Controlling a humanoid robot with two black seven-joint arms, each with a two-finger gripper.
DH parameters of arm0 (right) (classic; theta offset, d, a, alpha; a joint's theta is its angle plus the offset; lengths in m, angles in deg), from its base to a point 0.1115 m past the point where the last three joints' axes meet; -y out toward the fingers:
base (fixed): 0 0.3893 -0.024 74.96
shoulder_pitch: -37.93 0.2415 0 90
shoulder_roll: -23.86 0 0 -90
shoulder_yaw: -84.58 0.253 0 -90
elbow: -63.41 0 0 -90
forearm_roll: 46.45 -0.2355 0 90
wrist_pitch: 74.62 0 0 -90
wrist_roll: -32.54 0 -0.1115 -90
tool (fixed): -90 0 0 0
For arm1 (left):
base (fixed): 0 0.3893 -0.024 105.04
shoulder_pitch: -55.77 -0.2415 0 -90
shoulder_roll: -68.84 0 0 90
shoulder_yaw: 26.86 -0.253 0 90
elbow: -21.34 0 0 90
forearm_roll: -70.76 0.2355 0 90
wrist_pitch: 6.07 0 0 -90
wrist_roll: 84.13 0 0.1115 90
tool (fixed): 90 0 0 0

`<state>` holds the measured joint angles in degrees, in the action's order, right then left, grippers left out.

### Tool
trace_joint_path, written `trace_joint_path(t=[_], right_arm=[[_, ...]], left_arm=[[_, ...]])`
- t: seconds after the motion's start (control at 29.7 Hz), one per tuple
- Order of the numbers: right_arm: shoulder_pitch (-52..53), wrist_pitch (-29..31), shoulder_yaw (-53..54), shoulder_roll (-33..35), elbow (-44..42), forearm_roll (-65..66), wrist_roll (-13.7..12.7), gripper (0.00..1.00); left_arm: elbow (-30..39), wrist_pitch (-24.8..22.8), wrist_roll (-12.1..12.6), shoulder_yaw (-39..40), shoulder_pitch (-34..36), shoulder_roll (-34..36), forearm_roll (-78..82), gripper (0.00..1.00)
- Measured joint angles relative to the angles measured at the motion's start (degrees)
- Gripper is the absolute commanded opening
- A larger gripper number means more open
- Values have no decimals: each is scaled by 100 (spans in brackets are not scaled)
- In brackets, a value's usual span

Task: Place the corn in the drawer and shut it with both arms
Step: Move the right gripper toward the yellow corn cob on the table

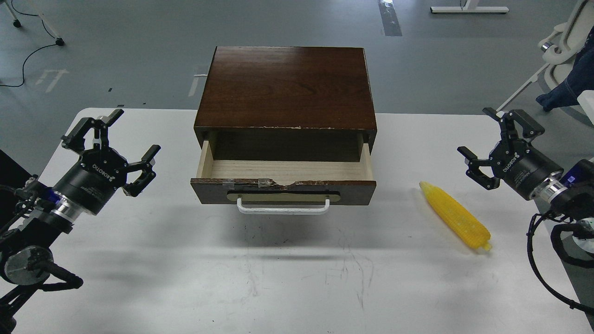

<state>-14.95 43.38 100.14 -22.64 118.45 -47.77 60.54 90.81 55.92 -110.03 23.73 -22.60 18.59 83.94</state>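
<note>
Corn [455,216] on table [139,278] beside open drawer [283,178]; left gripper [132,134] and right gripper [493,134] splayed, empty.

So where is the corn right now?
In the head view the corn lies on the white table, right of the open drawer and just below the right gripper.
</note>
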Motion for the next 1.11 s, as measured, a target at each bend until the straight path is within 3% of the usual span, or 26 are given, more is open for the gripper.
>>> trace_joint_path(t=[0.47,0.84,1.11], right_arm=[[222,0,1,239,23,382,0,100],[1141,1,9,1058,151,4062,0,100],[1253,-247,-315,1174,711,7400,1,100]], left_arm=[[-3,0,-3,136,-3,46,0,98],[84,0,-3,196,15,123,0,98],[99,0,-3,178,14,131,16,98]])
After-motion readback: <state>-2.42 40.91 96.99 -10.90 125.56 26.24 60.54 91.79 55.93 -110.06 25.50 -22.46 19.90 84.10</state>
